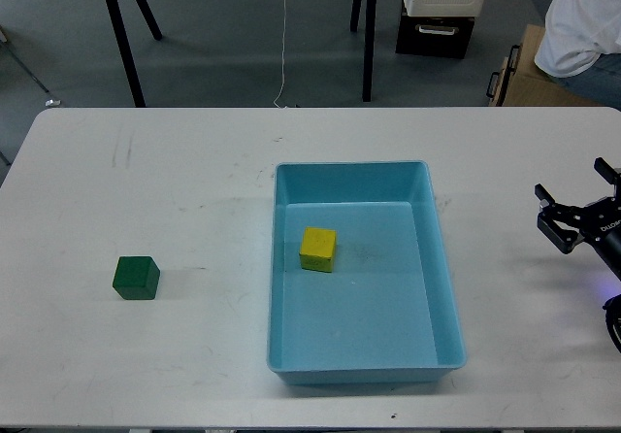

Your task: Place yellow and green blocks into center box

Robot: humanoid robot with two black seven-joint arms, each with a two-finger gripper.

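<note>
A yellow block (317, 249) lies inside the light blue box (446, 287) at the middle of the white table. A green block (136, 278) sits on the table at the left, well apart from the box. My right gripper (574, 200) is at the right edge of the table, right of the box, open and empty. My left arm and gripper are out of view.
The white table (194, 171) runs across the whole view. Beyond its far edge are black stand legs (121, 35), a black and white case (441, 11), a cardboard box (529, 74) and a seated person (587, 25).
</note>
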